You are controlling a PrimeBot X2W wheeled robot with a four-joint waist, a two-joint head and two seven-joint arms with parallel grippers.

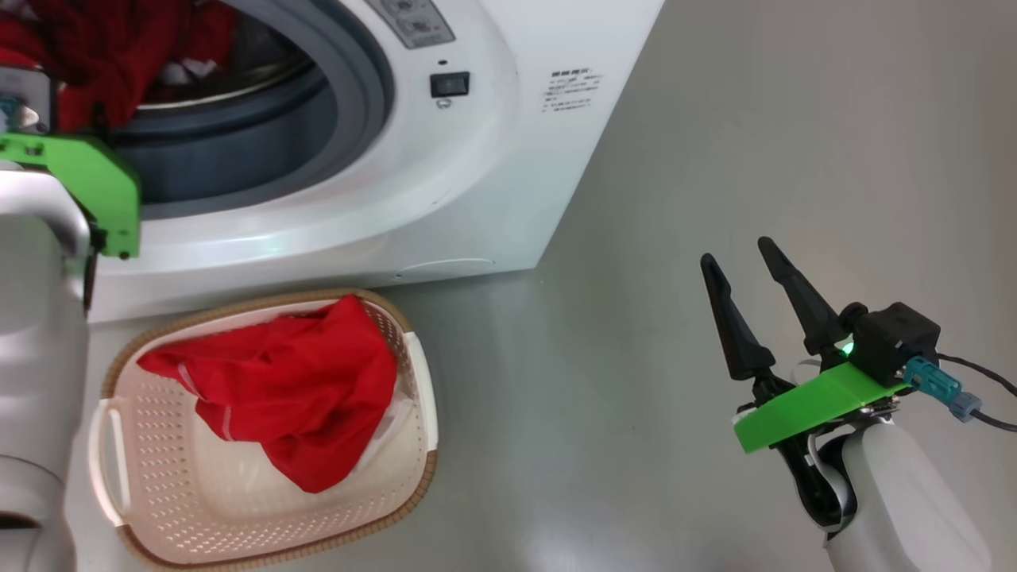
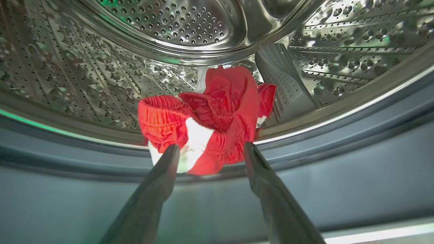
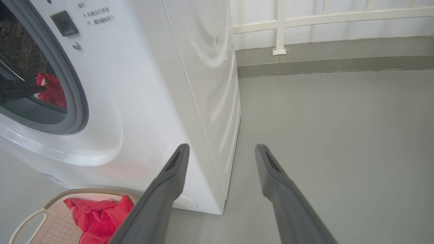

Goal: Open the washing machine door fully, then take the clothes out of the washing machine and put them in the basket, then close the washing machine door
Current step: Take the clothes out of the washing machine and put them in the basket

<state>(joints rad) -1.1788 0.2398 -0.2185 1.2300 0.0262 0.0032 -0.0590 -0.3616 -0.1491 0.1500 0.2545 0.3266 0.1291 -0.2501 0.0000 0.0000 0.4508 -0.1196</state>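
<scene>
Jaws spread on both arms, left pair at the clothes [image 2: 217, 112]; washing machine's [image 1: 508, 183] print [image 1: 572, 87] illegible.

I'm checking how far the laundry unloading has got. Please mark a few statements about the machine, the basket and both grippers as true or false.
1. A red garment lies in the basket. True.
2. The steel drum is empty. False: a red-and-white garment lies at its front lip.
3. The left gripper is shut on cloth. False: its fingers stand apart, with the garment between their tips.
4. The right gripper is open and holds nothing. True.
5. The basket sits on top of the washing machine. False: it stands on the floor in front of it.
</scene>
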